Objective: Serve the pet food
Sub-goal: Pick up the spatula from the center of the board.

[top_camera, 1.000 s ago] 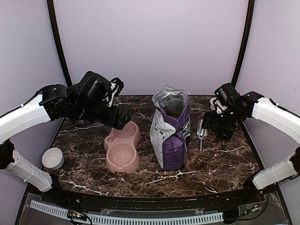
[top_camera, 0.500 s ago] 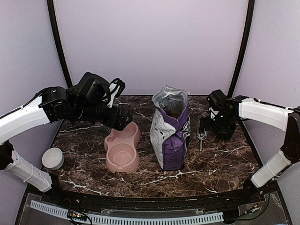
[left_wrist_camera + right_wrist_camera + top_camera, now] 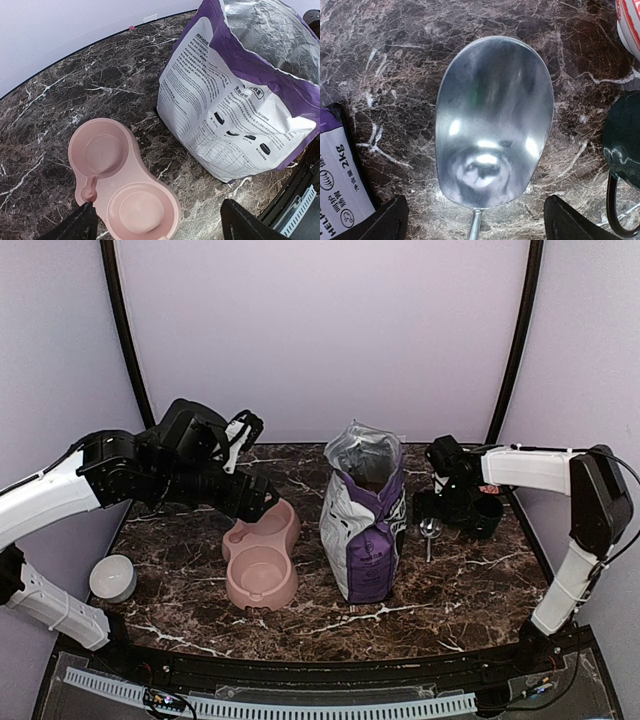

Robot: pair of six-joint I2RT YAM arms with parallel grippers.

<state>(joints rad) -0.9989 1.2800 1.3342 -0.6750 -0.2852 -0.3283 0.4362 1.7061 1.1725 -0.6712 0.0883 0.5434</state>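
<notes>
The right gripper [image 3: 479,218] gapes empty over the scoop [image 3: 495,120], whose handle lies between its fingers. The left gripper [image 3: 160,225], also open and empty, is well apart.

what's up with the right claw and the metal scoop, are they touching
Apart. The right wrist view shows the right claw open, with bare marble table between each finger and the metal scoop.

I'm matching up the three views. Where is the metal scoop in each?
Top external: the metal scoop lies right of centre, just right of the purple-and-white bag.
Left wrist: not in it.
Right wrist: its bowl fills the middle.
Shared landmark: the purple-and-white bag, at the right in the left wrist view, in the lower-left corner in the right wrist view.
</notes>
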